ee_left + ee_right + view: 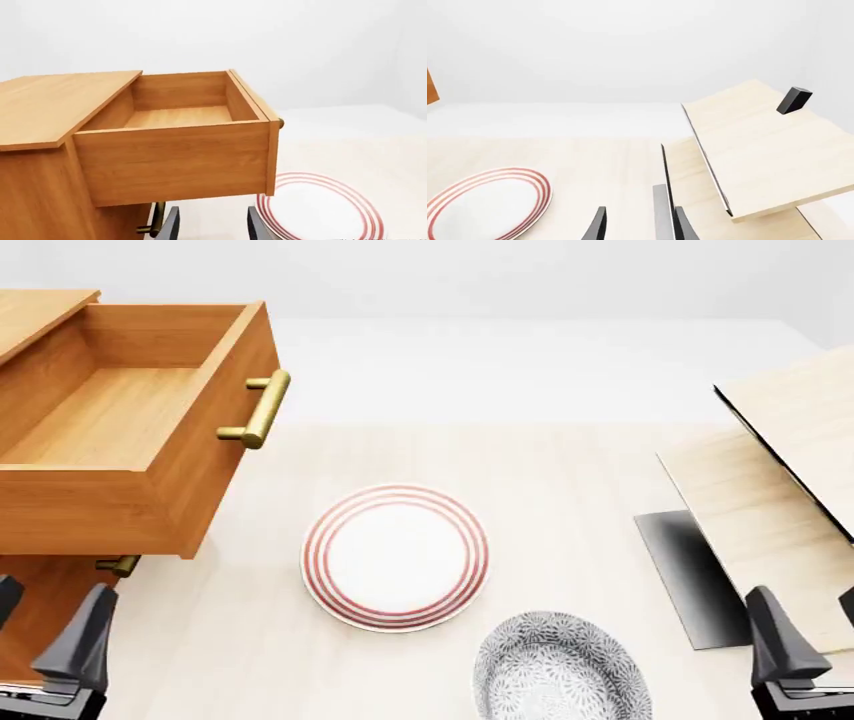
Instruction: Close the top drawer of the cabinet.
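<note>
The top drawer (127, 430) stands pulled out of the cabinet (40, 165).

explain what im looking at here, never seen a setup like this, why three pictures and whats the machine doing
These are simulator renders of a two-armed robot at a pale table. The front view looks down from above and behind the arms. The other two come from cameras mounted just behind each gripper.

The dark prongs at the bottom corners are the left gripper and right gripper. Both are open and hold nothing.

On the left stands a tall orange-brown wooden cabinet with its large top drawer pulled out, empty, with a brass bar handle. The job is to push it shut.

On the table lie a white plate with red rings and a grey speckled plate. Pale light-wood panels stand tilted on the right.
</note>
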